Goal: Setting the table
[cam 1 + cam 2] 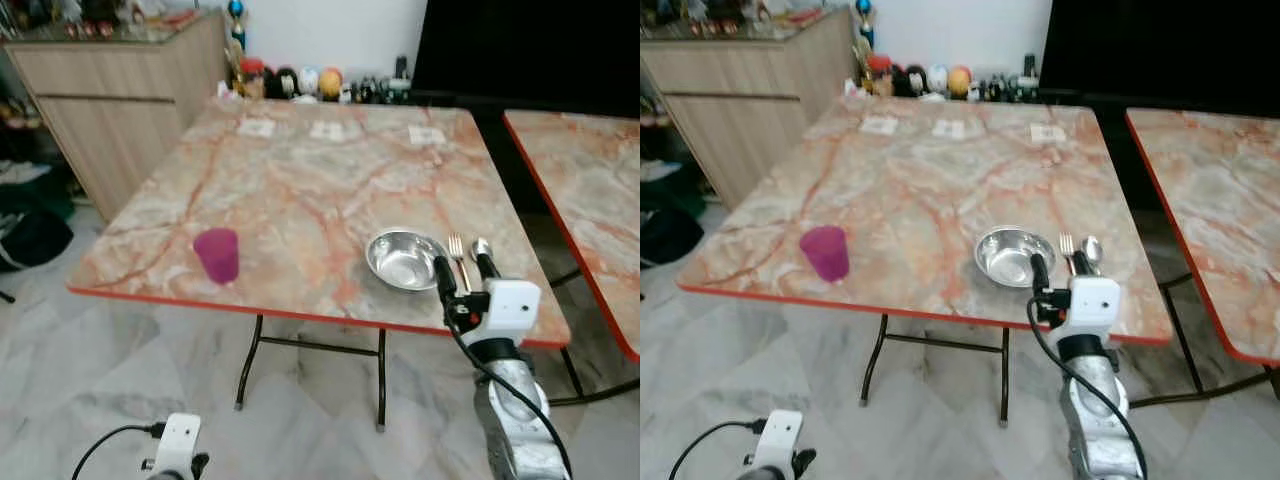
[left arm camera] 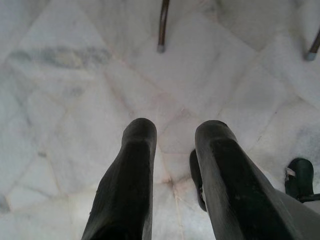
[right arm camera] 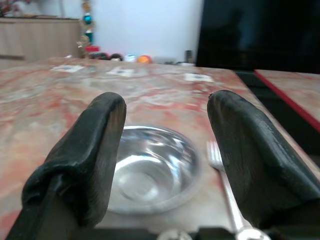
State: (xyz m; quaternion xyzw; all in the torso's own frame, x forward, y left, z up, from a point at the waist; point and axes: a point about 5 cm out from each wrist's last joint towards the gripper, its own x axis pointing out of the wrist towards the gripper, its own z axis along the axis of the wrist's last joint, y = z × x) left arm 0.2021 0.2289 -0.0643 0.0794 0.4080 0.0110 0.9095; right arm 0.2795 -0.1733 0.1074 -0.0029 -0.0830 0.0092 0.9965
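Your right claw (image 1: pixel 462 268): spread, empty | fork (image 1: pixel 459 256) just ahead, apparently lengthwise between fingers | bowl (image 1: pixel 404 258) left of it.

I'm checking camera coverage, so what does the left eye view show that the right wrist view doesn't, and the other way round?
The left eye view alone takes in the pink plastic cup near the table's left front edge, the silver spoon right of the fork and the idle left hand low over the floor. The right wrist view alone gives a close look between the right hand's open black fingers. Both share the round steel bowl, the silver fork and the orange-veined marble tabletop.
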